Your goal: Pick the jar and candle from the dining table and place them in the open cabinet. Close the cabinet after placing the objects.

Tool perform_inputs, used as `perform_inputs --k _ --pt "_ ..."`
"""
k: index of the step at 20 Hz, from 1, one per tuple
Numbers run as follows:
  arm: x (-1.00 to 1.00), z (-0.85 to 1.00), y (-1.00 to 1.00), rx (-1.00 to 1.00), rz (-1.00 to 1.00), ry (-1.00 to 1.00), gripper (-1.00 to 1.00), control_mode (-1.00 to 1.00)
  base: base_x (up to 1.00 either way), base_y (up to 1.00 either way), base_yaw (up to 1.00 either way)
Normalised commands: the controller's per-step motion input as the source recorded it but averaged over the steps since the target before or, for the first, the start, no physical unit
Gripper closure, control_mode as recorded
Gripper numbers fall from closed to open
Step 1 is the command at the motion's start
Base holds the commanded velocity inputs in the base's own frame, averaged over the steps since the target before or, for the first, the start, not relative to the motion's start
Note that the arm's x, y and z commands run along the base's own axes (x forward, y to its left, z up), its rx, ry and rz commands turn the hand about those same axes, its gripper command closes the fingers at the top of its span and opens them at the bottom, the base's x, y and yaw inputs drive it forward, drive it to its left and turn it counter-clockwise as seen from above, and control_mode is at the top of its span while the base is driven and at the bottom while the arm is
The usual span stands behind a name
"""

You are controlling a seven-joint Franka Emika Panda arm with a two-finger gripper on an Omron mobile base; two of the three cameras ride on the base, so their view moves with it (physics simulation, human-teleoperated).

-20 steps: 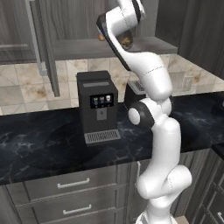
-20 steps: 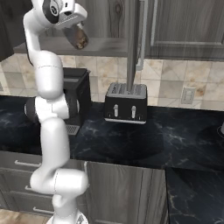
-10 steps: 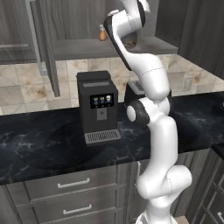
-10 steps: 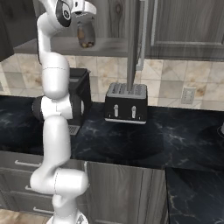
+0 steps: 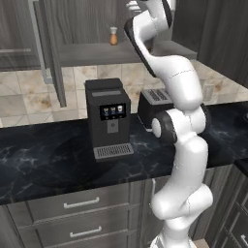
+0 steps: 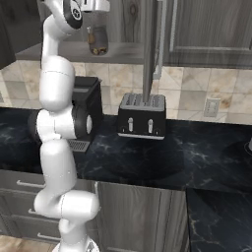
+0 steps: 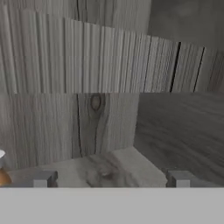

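Note:
The jar [image 6: 98, 41], dark glass with brownish bits at its bottom, stands upright on the grey shelf of the open cabinet [image 6: 59, 51]. My gripper [image 6: 97, 18] hovers just over its top, open. In the hand view the fingertips [image 7: 43, 178] stand wide apart with nothing between them, facing the shelf and the cabinet's back wall. From the left base view the gripper [image 5: 137, 6] is high up at the cabinet opening, and the arm hides the jar. The cabinet door [image 5: 48, 48] hangs open to the left. The candle and the dining table are out of view.
A small orange pale-topped item [image 5: 113, 36] stands on the same shelf, left of the arm. Below, on the black marble counter [image 5: 43, 164], stand a coffee machine [image 5: 109, 118] and a toaster [image 6: 142, 115]. The open door's edge [image 6: 150, 44] hangs above the toaster.
The gripper carried the jar onto the cabinet shelf and opened. The jar now stands free and the hand has lifted slightly off it.

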Motion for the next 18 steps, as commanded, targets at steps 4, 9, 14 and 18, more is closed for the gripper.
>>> perform_inputs --k 4,9,14,18 --pt "-1.0 0.0 0.13 0.0 -0.07 -0.21 -1.0 -1.0 0.0 0.0 0.0" --pt "-1.0 -0.09 0.29 0.0 0.0 -0.07 -1.0 -1.0 0.0 0.0 0.0" --pt "-1.0 0.0 -0.05 0.0 0.0 -0.03 -1.0 -1.0 0.0 0.0 0.0" --pt "-1.0 0.0 -0.34 0.02 0.0 -0.14 -1.0 -1.0 0.0 0.0 0.0"
